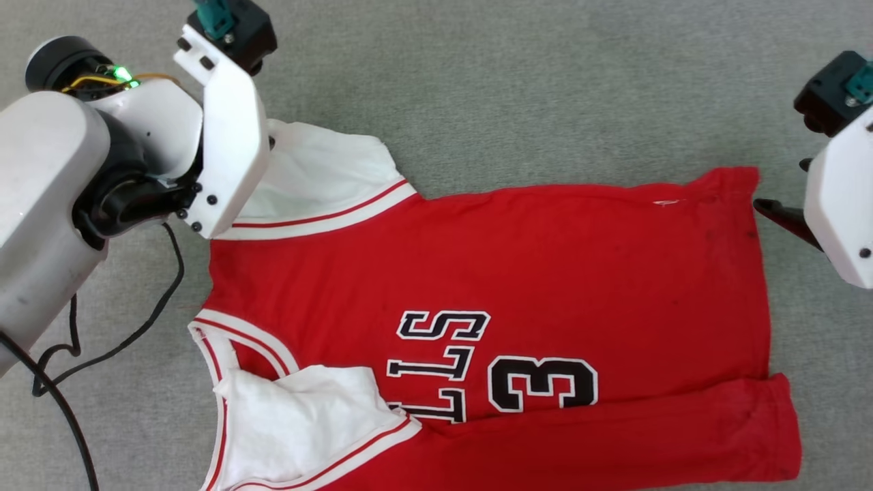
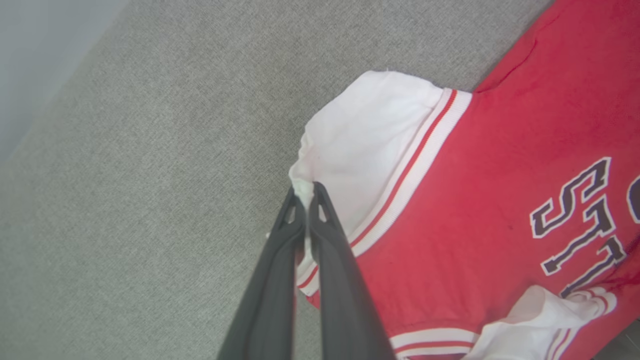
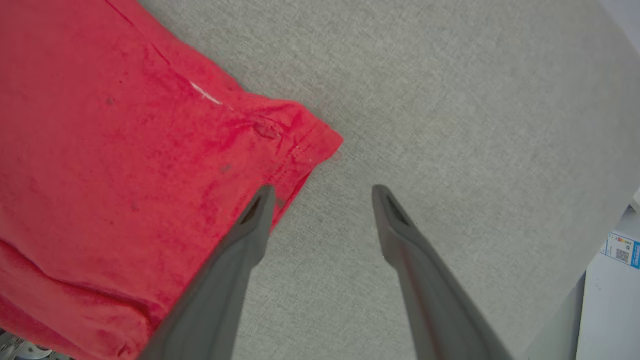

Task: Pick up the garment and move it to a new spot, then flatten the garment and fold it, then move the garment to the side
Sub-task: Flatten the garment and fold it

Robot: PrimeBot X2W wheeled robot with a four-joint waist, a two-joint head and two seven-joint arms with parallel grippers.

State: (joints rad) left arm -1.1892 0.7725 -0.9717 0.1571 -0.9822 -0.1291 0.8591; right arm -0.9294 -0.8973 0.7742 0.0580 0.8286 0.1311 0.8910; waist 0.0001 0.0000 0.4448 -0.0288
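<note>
Garment: the red basketball jersey [image 1: 545, 273] with short white sleeves lies spread on the grey, fabric-covered counter [image 1: 545, 82]. Its neck end is toward the robot's left and its hem toward the right.
Fold: in the head view the jersey's near long edge is turned up over the front, covering the lower part of the chest lettering.
Lettering: black, white-outlined letters and a "3" [image 1: 542, 383] run sideways across the chest.
Sleeves: the far white sleeve is spread outward and the near one is folded in over the front. Each sleeve is bordered by white-and-red striped trim.
Left gripper [image 2: 305, 192]: the jaws are closed, pinching a small bunch of white fabric at the outer edge of the far sleeve.
Right gripper [image 3: 322, 192]: the jaws are spread wide and hold nothing. One finger [image 3: 255, 215] has its tip over the far corner of the hem, and the other finger [image 3: 400, 225] is over bare counter just beside the cloth.
Cable: a black cable [image 1: 136, 327] loops over the counter beside the left arm, near the jersey's neck end.
</note>
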